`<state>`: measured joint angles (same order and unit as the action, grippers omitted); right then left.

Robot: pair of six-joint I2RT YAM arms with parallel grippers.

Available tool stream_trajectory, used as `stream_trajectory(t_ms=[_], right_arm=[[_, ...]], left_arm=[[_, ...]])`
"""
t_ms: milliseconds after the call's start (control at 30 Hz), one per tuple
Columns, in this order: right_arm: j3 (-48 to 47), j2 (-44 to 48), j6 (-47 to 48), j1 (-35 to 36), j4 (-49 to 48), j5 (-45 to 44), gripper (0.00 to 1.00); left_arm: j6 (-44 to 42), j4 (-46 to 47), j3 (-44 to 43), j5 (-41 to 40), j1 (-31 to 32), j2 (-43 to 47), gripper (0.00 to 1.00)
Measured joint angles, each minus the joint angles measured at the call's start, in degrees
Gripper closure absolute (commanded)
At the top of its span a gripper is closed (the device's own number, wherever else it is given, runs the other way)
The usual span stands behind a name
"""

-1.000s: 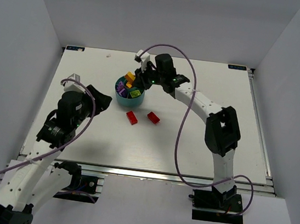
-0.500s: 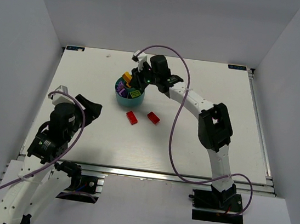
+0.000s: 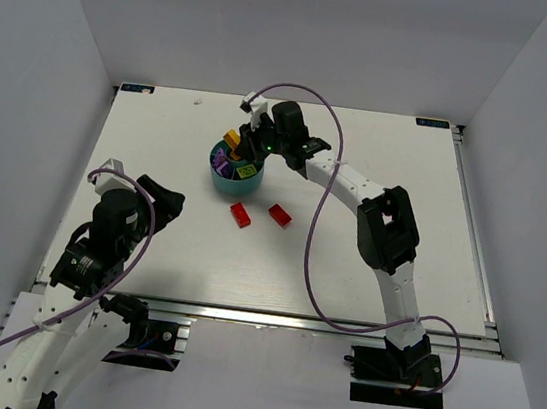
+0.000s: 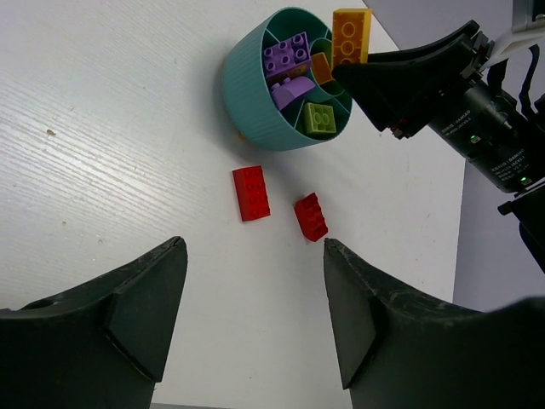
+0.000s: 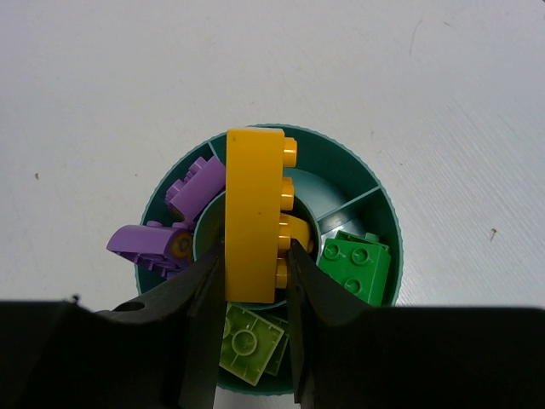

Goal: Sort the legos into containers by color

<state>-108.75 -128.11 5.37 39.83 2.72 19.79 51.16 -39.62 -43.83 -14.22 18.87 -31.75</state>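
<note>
The round teal bowl (image 3: 222, 183) (image 4: 251, 106) (image 5: 341, 170) stands at the table's middle back. It holds purple bricks (image 5: 162, 239), lime green bricks (image 5: 247, 341), a dark green brick (image 5: 358, 264) and an orange piece in the central ring. My right gripper (image 3: 245, 146) (image 5: 253, 260) is shut on an orange-yellow brick (image 5: 251, 213) (image 4: 351, 34), held on edge just above the central ring. Two red bricks (image 3: 241, 214) (image 3: 279, 213) (image 4: 251, 192) (image 4: 311, 216) lie on the table in front of the bowl. My left gripper (image 3: 169, 191) (image 4: 254, 319) is open and empty, near the left front.
White walls enclose the table on three sides. A purple cable loops over the right arm (image 3: 391, 230). The table's front rail (image 3: 259, 316) runs along the near edge.
The left arm drew back toward the near left and came to rest. The right gripper shifted slightly left over the bowl with the orange-yellow brick.
</note>
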Motion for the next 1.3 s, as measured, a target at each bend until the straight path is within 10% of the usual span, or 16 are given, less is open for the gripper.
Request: stream_trajectory(t_ms=[200,667,1133,1267,1300], right_arm=[[0.0,0.0,0.5,0.0,-0.5,-0.3,0.56],[0.0,0.0,1.2,0.0,-0.8,-0.3,0.51],[2.0,4.3,1.7,0.0,-0.6,0.3,0.14],[4.6,11.3,6.4,-0.1,0.2,1.6,0.21],[5.7,13.4,8.2,-0.3,0.3,2.8,0.4]], left_arm=[[0.2,-0.6,0.0,-0.2,0.0,0.2,0.25],[0.4,-0.7,0.4,-0.3,0.0,0.5,0.24],[0.7,0.3,1.4,0.6,0.0,0.0,0.15],[0.8,2.0,2.4,1.7,0.0,-1.6,0.16],[0.9,2.4,2.7,1.9,0.0,-1.8,0.19]])
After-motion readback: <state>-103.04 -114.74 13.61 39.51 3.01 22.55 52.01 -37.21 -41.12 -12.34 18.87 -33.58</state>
